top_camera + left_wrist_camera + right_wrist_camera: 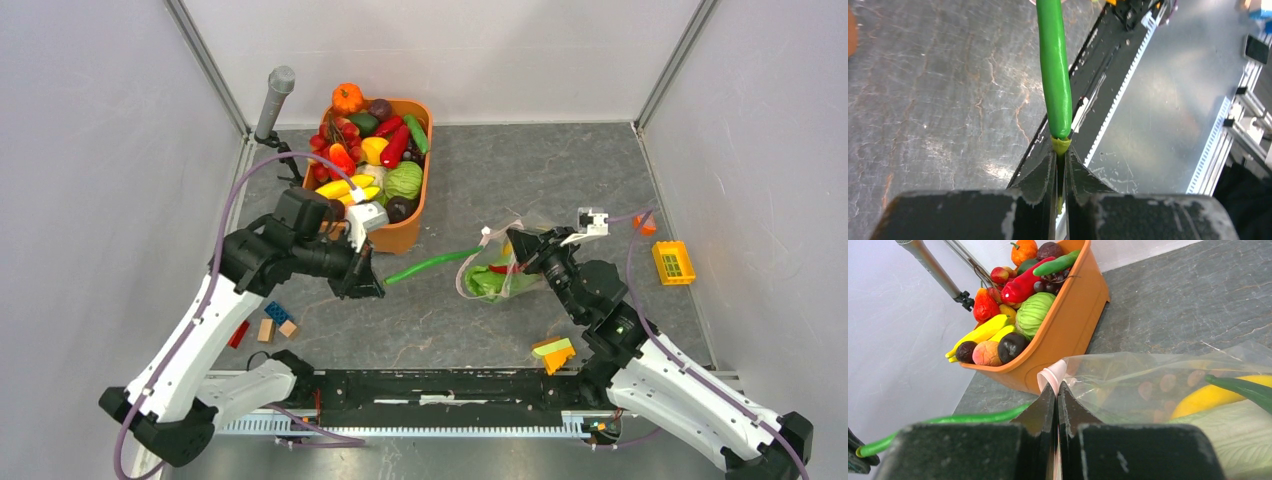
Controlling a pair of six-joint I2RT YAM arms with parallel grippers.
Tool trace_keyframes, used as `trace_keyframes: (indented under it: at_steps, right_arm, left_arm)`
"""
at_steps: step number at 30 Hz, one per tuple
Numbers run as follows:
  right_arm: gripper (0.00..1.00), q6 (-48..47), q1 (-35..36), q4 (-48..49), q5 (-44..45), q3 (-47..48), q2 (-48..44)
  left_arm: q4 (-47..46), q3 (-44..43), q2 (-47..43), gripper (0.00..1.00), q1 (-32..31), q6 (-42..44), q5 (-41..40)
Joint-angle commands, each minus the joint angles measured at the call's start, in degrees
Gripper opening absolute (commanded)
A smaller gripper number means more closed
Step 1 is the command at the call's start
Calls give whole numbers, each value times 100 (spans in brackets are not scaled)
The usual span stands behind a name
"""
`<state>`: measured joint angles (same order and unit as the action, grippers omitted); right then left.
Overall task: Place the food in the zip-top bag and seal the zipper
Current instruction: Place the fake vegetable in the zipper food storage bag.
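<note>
left gripper (pixel 366 287) clamped tight on the yellowish stem end of the slim green vegetable (pixel 432 264), mid-table, just in front of the orange tub (pixel 415 228). The vegetable's free tip points right and reaches the left end of the zip-top bag (pixel 500 278); can't tell if it's inside the mouth. right gripper (pixel 522 246) is pinched on the zipper (pixel 1052 375), jaws all but closed on the pink strip. Bag sits right of table centre, about midway between the near and far edges, with cabbage (pixel 1238 435) and banana (pixel 1205 397) inside. Tub is at the far edge, left of centre.
</note>
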<state>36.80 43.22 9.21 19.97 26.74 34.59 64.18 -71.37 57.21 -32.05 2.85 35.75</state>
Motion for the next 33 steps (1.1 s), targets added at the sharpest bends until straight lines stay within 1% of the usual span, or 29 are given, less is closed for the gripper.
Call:
trace_keyframes:
  at_steps: [1,5,8,11,14,22,26,33]
  right_arm:
    - [5,47,-16,315,-29,108,30]
    - [5,21,-10,373,-112,110,52]
    - [5,-9,-16,405,-255,112,66]
    - [5,-28,-14,410,-335,97,66]
    - [5,-49,-16,442,-438,94,68]
    - [5,-249,-16,878,-1094,94,135]
    - [4,-372,-16,1042,-1439,125,229]
    - [4,-523,-11,1040,-1811,207,441]
  left_arm:
    - [-80,-185,144,2,-570,24,-289]
    - [-441,-229,359,2,-797,-348,-593]
    - [-1019,-159,400,2,-845,-719,-905]
    - [-1694,32,420,2,-877,-1076,-841]
    - [-2065,123,617,2,-979,-1274,-754]
    - [-2298,-99,1449,2,-1413,-1381,-1035]
    - [-2443,-373,1836,2,-1535,-1647,-1398]
    - [-2682,-911,2501,2,-1702,-1875,-1344]
